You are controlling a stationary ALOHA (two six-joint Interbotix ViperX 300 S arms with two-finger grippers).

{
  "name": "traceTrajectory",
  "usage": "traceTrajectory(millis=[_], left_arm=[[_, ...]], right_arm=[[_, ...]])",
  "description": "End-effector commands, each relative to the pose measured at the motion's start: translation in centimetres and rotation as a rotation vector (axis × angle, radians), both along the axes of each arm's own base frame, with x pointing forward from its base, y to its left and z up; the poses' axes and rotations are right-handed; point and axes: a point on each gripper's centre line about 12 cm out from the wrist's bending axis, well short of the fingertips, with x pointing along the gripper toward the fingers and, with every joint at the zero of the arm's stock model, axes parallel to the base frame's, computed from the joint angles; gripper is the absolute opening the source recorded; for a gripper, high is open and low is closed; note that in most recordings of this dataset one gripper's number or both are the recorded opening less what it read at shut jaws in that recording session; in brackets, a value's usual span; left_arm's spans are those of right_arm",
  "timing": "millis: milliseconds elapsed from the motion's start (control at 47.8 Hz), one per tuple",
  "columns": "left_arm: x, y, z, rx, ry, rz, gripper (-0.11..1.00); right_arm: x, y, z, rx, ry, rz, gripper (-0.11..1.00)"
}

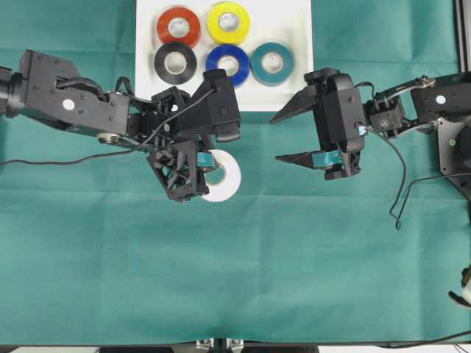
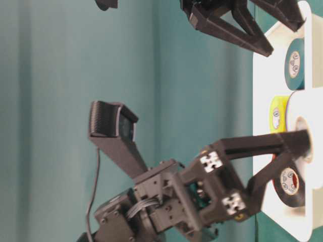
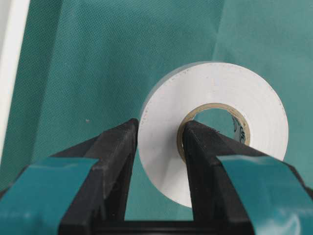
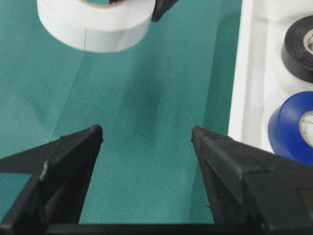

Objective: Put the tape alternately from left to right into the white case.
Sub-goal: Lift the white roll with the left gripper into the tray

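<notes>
Left hand (image 3: 159, 147) is clenched on the white roll (image 1: 223, 176), one finger through the core, the other on the outer wall, roll lifted off the green surface (image 1: 294, 257) just below the white case (image 1: 294, 22). Right hand (image 1: 283, 140) hangs spread wide, holding nothing. Five rolls already sit in the case. The roll looks light, rigid and glossy, likely slippery; gripping through the wall is the safe hold.
</notes>
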Motion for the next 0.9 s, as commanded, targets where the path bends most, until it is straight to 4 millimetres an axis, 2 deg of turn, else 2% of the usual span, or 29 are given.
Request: traceTrajectory(millis=[0, 230, 502, 669, 878], left_arm=[[-0.1, -0.1, 2.1, 0.001, -0.045, -0.006, -0.03], [-0.3, 0.1, 2.4, 0.009, -0.037, -0.009, -0.03], [0.0, 2.4, 2.9, 0.083, -0.062, -0.048, -0.03], [0.2, 5.2, 2.7, 0.115, -0.073, -0.019, -0.03], [0.2, 10.0, 2.0, 0.139, -0.079, 0.074, -0.03]], right_arm=[[0.1, 0.1, 0.8, 0.001, -0.031, 0.005, 0.8], [0.2, 0.1, 0.9, 0.0, -0.032, 0.005, 0.8], [0.2, 0.1, 0.9, 0.001, -0.034, 0.005, 0.8], [0.2, 0.1, 1.0, 0.002, -0.035, 0.005, 0.8], [0.2, 0.1, 1.0, 0.002, -0.035, 0.005, 0.8]])
